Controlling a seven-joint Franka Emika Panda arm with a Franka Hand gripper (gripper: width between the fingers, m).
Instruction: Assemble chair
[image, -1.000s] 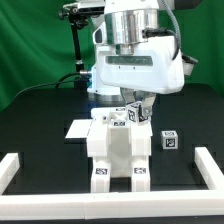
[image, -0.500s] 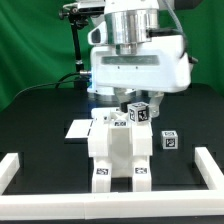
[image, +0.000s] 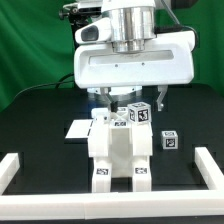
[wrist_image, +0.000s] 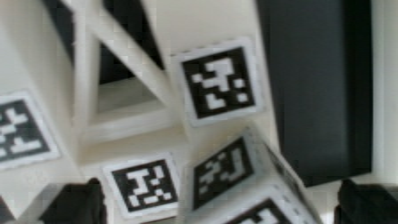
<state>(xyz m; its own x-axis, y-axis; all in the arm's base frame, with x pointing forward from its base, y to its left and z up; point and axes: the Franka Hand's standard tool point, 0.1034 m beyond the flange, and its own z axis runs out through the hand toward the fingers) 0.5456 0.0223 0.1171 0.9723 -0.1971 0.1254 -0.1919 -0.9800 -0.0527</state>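
Note:
The partly built chair stands mid-table, a blocky white body with tags low on its front. A small tagged cube rests on its top on the exterior view's right side. My gripper hangs just above that cube, open. In the wrist view the cube lies between the dark fingertips, with a gap on each side. My gripper holds nothing. The chair's white frame and a tagged face fill the wrist view beyond the cube.
A second small tagged cube sits on the black table at the exterior view's right of the chair. A flat white panel lies at its left. White border rails run along the front and both sides. A black stand rises behind.
The jaws have opened and let go of the small cube, which stays on top of the chair. The arm has turned and looks larger in the exterior view.

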